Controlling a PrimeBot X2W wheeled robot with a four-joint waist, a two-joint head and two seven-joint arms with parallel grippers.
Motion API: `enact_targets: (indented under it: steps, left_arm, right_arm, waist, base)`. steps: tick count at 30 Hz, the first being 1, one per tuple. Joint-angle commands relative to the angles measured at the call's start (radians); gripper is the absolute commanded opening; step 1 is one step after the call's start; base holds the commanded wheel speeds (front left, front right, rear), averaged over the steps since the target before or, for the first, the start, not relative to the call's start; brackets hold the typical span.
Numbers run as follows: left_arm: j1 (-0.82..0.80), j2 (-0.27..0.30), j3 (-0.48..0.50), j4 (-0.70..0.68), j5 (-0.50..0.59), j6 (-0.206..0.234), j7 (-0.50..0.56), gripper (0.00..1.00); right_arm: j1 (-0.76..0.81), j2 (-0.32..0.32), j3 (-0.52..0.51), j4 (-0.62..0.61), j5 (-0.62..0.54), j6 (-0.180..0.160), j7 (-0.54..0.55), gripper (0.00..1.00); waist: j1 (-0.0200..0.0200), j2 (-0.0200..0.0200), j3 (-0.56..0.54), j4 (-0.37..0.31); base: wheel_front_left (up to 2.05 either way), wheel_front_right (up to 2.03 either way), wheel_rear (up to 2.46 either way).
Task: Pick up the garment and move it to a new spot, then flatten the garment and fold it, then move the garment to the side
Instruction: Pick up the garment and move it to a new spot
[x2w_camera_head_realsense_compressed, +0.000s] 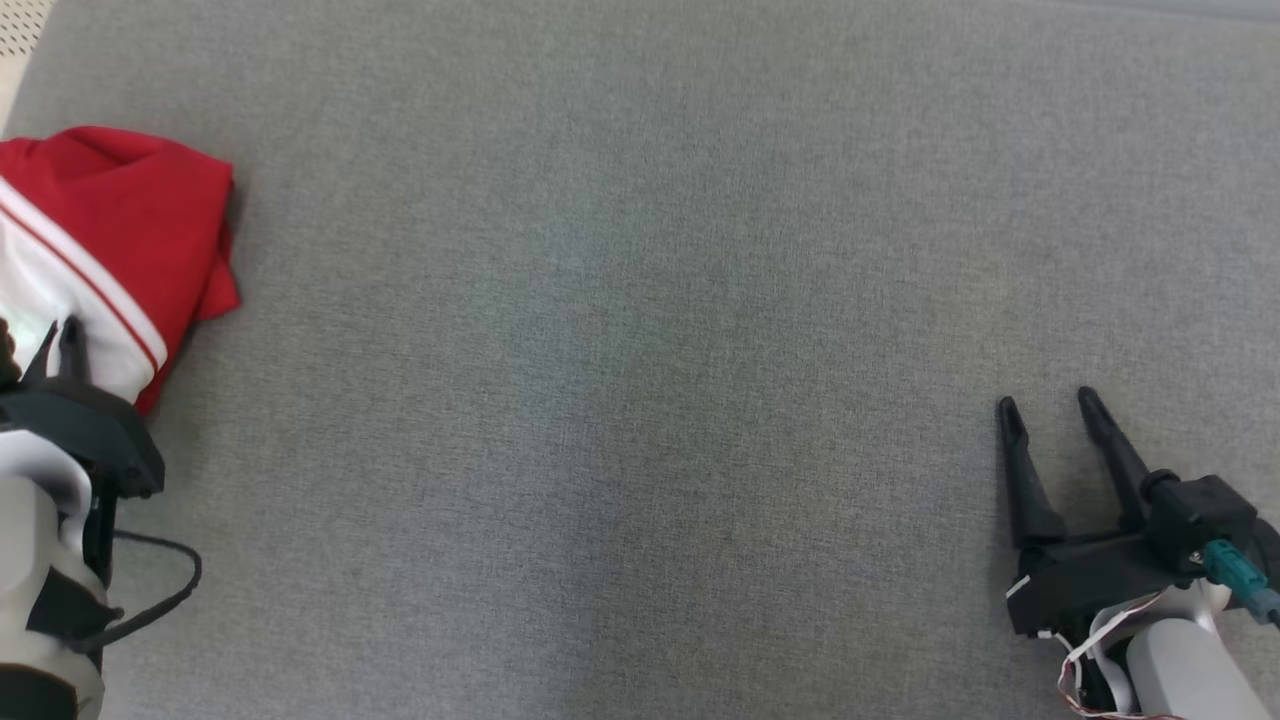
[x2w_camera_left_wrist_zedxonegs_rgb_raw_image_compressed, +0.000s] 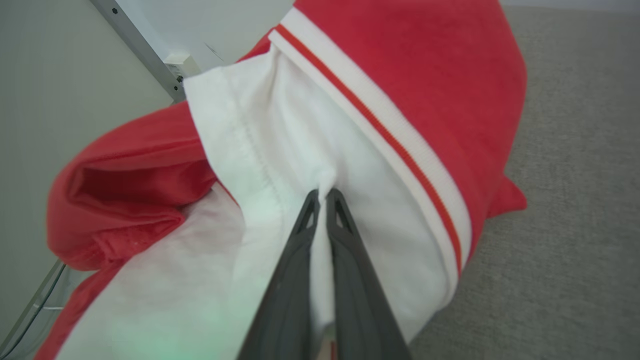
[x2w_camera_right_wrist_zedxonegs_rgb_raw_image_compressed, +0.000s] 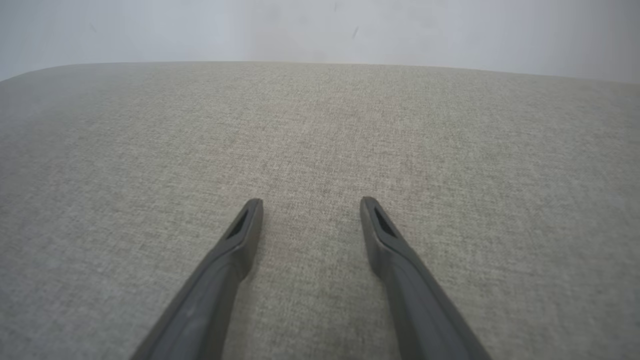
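Observation:
The garment (x2w_camera_head_realsense_compressed: 120, 230) is red with a white panel and a red-and-white striped band, bunched at the far left edge of the grey table. My left gripper (x2w_camera_head_realsense_compressed: 58, 335) is shut on a pinch of its white fabric. In the left wrist view the garment (x2w_camera_left_wrist_zedxonegs_rgb_raw_image_compressed: 425, 90) spreads around the left gripper (x2w_camera_left_wrist_zedxonegs_rgb_raw_image_compressed: 324, 192), whose two dark fingers are pressed together with a ridge of white cloth between them. My right gripper (x2w_camera_head_realsense_compressed: 1050, 405) stands open at the lower right, far from the garment. The right gripper (x2w_camera_right_wrist_zedxonegs_rgb_raw_image_compressed: 310, 202) holds nothing and hovers over bare fabric.
The grey fabric table top (x2w_camera_head_realsense_compressed: 640, 350) stretches wide between the two arms. Its left edge (x2w_camera_head_realsense_compressed: 15, 70) meets a pale perforated surface at the top left corner. A metal frame rail (x2w_camera_left_wrist_zedxonegs_rgb_raw_image_compressed: 145, 55) runs behind the garment in the left wrist view.

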Motion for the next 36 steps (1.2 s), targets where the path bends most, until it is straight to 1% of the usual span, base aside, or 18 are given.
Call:
enact_targets:
  steps: [1,5,11,17,21,24,28,31,32,33,34,36]
  left_arm:
    - [-0.018,0.0,-0.009,0.0,0.004,-0.005,-0.011,0.0]
    - [-0.04,-0.001,-0.045,-0.028,0.024,-0.028,-0.043,0.0]
    - [-0.084,-0.02,-0.104,-0.127,0.047,-0.062,-0.076,0.0]
    - [-0.098,-0.088,-0.149,-0.242,0.012,-0.095,-0.085,0.0]
    - [-0.063,-0.151,-0.192,-0.297,-0.022,-0.106,-0.087,0.0]
    - [-0.032,-0.193,-0.232,-0.313,-0.044,-0.111,-0.087,0.0]
    - [0.02,-0.239,-0.299,-0.321,-0.115,-0.113,-0.088,0.0]
    - [0.061,-0.25,-0.376,-0.334,-0.194,-0.114,-0.088,0.0]
    - [0.061,-0.25,-0.376,-0.334,-0.194,-0.114,-0.088,0.0]
    - [0.092,-0.253,-0.467,-0.362,-0.278,-0.114,-0.088,0.0]
    - [0.092,-0.253,-0.467,-0.362,-0.278,-0.114,-0.088,0.0]
    - [0.125,-0.254,-0.563,-0.393,-0.351,-0.114,-0.088,0.0]
  right_arm:
    - [0.016,0.012,0.004,0.012,0.007,0.0,0.001,1.0]
    - [0.025,0.027,0.002,0.017,0.009,0.0,0.001,1.0]
    - [0.038,0.059,0.0,0.03,0.013,0.0,0.001,1.0]
    - [0.05,0.098,0.006,0.043,0.016,0.0,0.001,1.0]
    - [0.053,0.116,0.0,0.046,0.017,0.0,0.001,1.0]
    - [0.051,0.123,-0.003,0.053,0.021,0.0,0.001,1.0]
    - [0.058,0.132,-0.007,0.06,0.024,0.0,0.001,1.0]
    - [0.059,0.136,-0.004,0.067,0.024,0.0,0.001,1.0]
    - [0.059,0.136,-0.004,0.067,0.024,0.0,0.001,1.0]
    - [0.065,0.141,-0.004,0.071,0.022,0.0,0.001,1.0]
    - [0.065,0.141,-0.004,0.071,0.022,0.0,0.001,1.0]
    - [0.076,0.143,-0.011,0.073,0.019,0.0,0.001,1.0]
  waist:
    - [0.0,-0.0001,-0.019,0.006]
    - [0.0,-0.0001,-0.055,0.009]
    - [0.0,-0.0001,-0.116,0.009]
    - [0.0,-0.0001,-0.174,-0.023]
    - [0.0,-0.0001,-0.194,-0.058]
    - [0.0,-0.0001,-0.203,-0.093]
    - [0.0,-0.0001,-0.21,-0.142]
    - [0.0,-0.0001,-0.216,-0.183]
    - [0.0,-0.0001,-0.216,-0.183]
    - [0.0,-0.0001,-0.222,-0.211]
    - [0.0,-0.0001,-0.222,-0.211]
    - [0.0,-0.0001,-0.233,-0.234]
  base:
    - [0.0,0.0,0.0]
    - [0.0,0.0,0.0]
    - [0.0,0.0,0.0]
    - [0.0,0.0,0.0]
    - [0.0,0.0,0.0]
    - [0.0,0.0,0.0]
    - [0.0,0.0,0.0]
    - [0.0,0.0,0.0]
    - [0.0,0.0,0.0]
    - [0.0,0.0,0.0]
    - [0.0,0.0,0.0]
    - [0.0,0.0,0.0]
